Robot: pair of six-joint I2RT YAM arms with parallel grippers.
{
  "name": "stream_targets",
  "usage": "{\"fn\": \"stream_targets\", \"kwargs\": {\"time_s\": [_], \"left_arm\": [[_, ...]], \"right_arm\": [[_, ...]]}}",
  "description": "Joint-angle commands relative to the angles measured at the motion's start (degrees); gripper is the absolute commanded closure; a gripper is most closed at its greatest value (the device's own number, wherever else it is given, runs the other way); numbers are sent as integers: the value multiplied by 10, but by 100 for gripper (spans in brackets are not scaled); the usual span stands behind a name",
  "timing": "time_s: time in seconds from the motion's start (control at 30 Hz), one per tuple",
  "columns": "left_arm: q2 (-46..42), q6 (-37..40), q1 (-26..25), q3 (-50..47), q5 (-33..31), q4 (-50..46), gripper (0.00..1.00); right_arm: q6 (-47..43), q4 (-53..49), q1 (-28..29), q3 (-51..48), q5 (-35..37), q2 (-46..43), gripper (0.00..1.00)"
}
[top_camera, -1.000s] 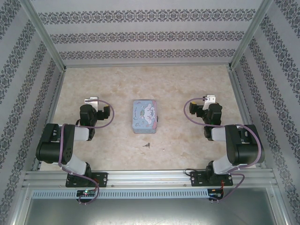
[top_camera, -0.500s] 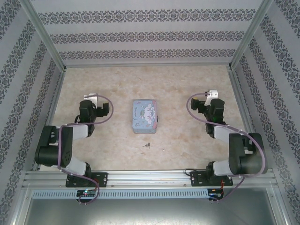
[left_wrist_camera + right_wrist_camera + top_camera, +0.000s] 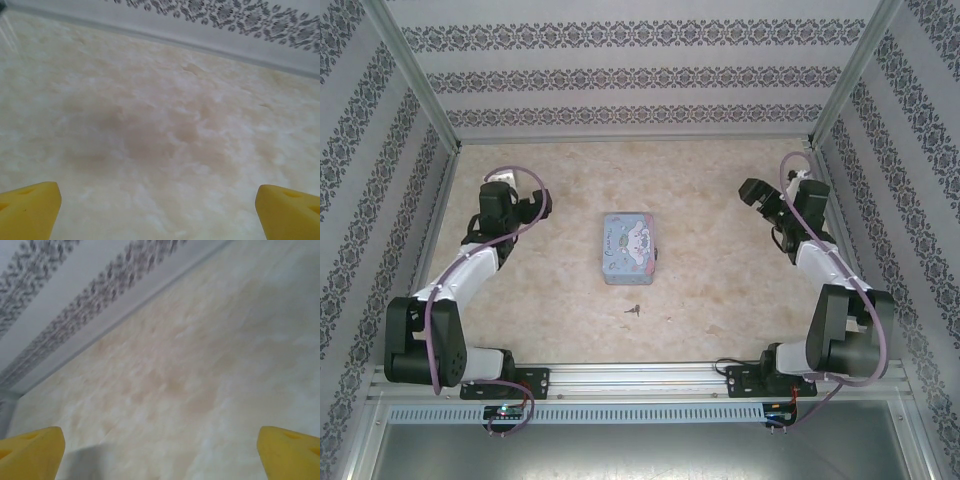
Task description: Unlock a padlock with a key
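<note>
Watching the overhead view, the left arm (image 3: 470, 265) is unfolding out of its tucked pose and reaching toward the far left of the table (image 3: 720, 290). The left gripper (image 3: 157, 200) is hovering over bare marble-look surface, yellow fingers (image 3: 30, 207) spread wide and holding nothing.

In the middle nothing is budging. The cartoon tin box (image 3: 628, 247) is sitting where it was. The padlock (image 3: 658, 256) is looking like a tiny nub against the box's right edge, though it's honestly too small to be sure. The key (image 3: 633, 309) is lying loose on the table just in front of the box, well apart from both grippers.

Over on the right, the right arm (image 3: 825, 275) is stretching out toward the far right the same way, with the right gripper (image 3: 160, 445) also gaping wide and empty. I'm guessing this is only the opening stretch, since neither arm is heading for the key yet.
</note>
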Motion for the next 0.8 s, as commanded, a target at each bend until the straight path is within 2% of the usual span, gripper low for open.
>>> {"fn": "stream_targets", "kwargs": {"time_s": [0.0,0.17,0.37,0.47,0.63,0.77], "left_arm": [[-3,-87,-25,43,52,-128,0],[5,-112,-95,63,63,-180,0],[44,-163,-175,70,59,-184,0],[68,-178,-198,75,53,-181,0],[108,-203,-217,87,73,-161,0],[142,-220,-236,112,88,-139,0]], "right_arm": [[52,-38,30,-5,-103,-11,3],[40,-112,103,-46,-81,-69,5],[55,-163,212,-112,-20,-145,7],[70,-166,275,-137,16,-169,7],[91,-151,361,-148,62,-154,7],[103,-139,405,-128,91,-113,7]]}}
